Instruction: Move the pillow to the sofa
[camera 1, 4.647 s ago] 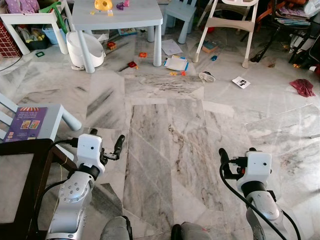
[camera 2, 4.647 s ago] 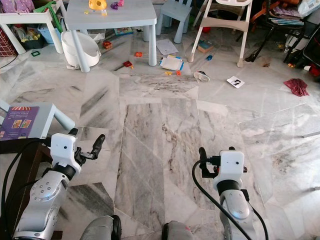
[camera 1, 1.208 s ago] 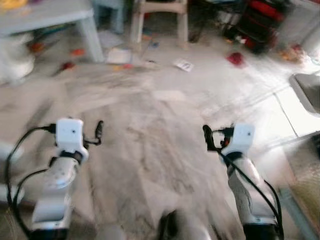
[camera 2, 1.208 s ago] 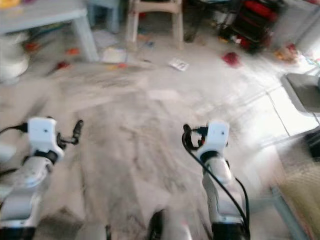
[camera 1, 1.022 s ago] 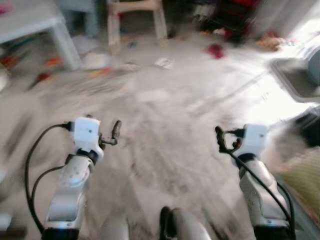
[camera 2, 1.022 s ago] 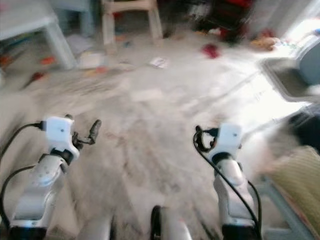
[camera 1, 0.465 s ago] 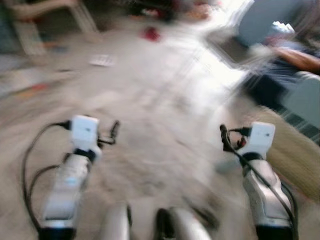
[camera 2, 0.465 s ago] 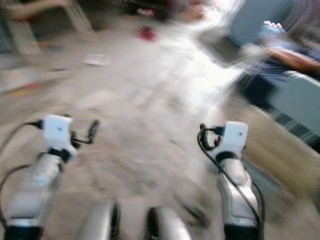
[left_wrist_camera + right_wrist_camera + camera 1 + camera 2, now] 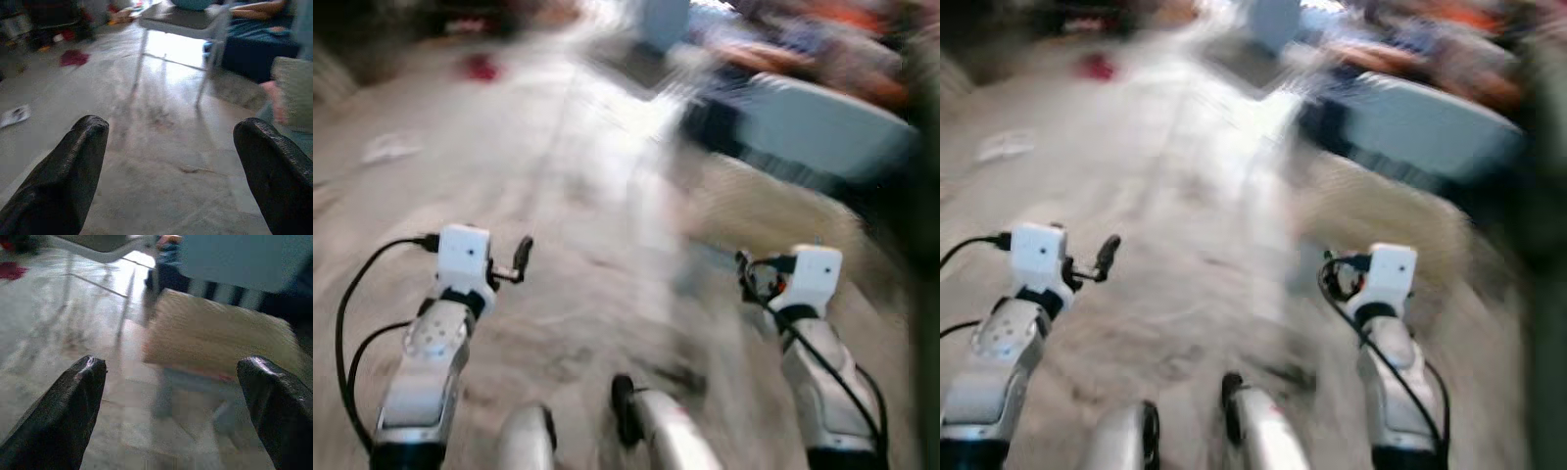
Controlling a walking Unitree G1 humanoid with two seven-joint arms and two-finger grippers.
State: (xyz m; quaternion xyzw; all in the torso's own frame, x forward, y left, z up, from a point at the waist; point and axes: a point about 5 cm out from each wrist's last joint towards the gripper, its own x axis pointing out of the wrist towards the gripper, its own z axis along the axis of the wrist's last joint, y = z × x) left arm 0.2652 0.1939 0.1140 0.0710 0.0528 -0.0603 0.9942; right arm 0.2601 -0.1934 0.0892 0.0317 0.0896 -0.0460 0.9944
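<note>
A tan woven pillow lies on the seat of a small light-blue chair in front of the dark blue sofa, ahead and to my right; in the blurred head view the pillow is a beige patch. The chair's pale grey-blue backrest stands above it. My right gripper is held up at waist height, short of the pillow, open with nothing between its fingers. My left gripper is raised over bare marble floor, also open and holding nothing; its wrist view catches the pillow's edge.
A person's arm lies along the sofa. A chair with a grey seat on thin white legs stands ahead near the sofa's end. A red cloth and a paper lie on the floor to the far left.
The whole view has swung right: the toy tables and chairs have slid out of sight, and the sofa, light-blue chair and pillow have come in. Both arms keep the same raised pose.
</note>
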